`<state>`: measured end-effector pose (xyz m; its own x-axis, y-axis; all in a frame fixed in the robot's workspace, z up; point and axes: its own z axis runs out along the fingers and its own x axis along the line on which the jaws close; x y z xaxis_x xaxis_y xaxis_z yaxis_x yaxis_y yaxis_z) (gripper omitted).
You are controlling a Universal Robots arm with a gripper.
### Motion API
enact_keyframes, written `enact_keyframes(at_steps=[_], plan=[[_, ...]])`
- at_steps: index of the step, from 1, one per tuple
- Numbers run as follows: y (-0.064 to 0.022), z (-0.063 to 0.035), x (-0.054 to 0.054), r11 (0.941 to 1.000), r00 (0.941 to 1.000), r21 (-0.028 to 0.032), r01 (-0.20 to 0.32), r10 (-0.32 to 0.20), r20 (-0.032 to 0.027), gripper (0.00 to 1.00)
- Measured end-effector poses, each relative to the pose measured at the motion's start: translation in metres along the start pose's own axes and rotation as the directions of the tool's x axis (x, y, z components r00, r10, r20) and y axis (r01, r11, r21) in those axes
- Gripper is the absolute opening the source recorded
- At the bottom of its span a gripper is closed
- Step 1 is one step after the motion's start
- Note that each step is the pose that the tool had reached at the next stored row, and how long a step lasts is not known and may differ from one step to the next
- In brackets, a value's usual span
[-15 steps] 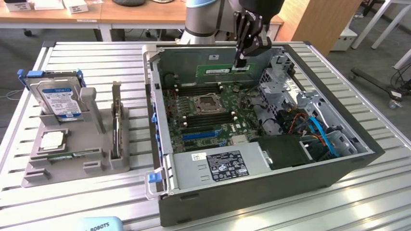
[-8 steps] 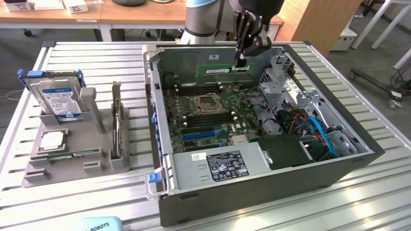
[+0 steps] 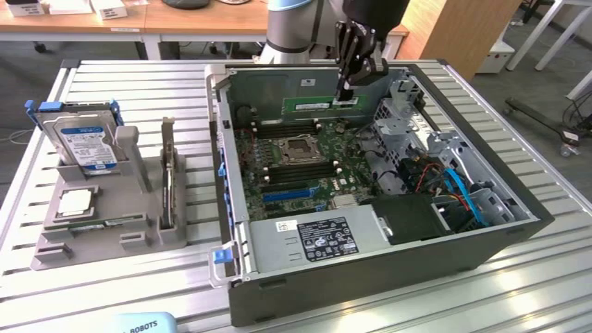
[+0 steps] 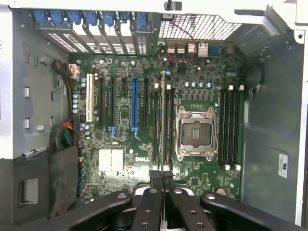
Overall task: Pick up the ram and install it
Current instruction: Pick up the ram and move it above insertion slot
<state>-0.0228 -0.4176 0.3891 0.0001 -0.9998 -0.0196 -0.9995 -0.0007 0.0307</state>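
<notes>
My gripper [image 3: 345, 96] is shut on the ram [image 3: 312, 104], a long green stick held level and on edge above the open computer case [image 3: 370, 270], near its back wall. In the wrist view the black fingers [image 4: 156, 179] press together on the ram [image 4: 162, 120]. There it appears edge-on as a thin line over the motherboard [image 4: 120, 192]. That line runs between the two black memory slots [image 4: 157, 127] beside the CPU socket [image 4: 195, 132]. The ram hangs above the board and is apart from the slots.
More memory slots [image 4: 228, 127] lie on the socket's other side. On the exterior view's left, a grey holder [image 3: 55, 253] carries a hard drive [image 3: 83, 142], a square silver chip [image 3: 74, 201] and an upright card [image 3: 168, 177]. Drive cages and cables [image 3: 453, 187] fill the case's right.
</notes>
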Motion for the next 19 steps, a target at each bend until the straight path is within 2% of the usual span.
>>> enact_keyframes(at_steps=[7, 11, 19], plan=[[-0.0003, 0.0100, 0.000, 1.0000, 1.0000, 0.0000, 0.000, 0.000, 0.0038, 0.11], [-0.0005, 0.0159, 0.000, 1.0000, 1.0000, 0.0000, 0.000, 0.000, 0.0039, 0.11], [-0.0006, 0.0194, 0.000, 1.0000, 1.0000, 0.0000, 0.000, 0.000, 0.0039, 0.11]])
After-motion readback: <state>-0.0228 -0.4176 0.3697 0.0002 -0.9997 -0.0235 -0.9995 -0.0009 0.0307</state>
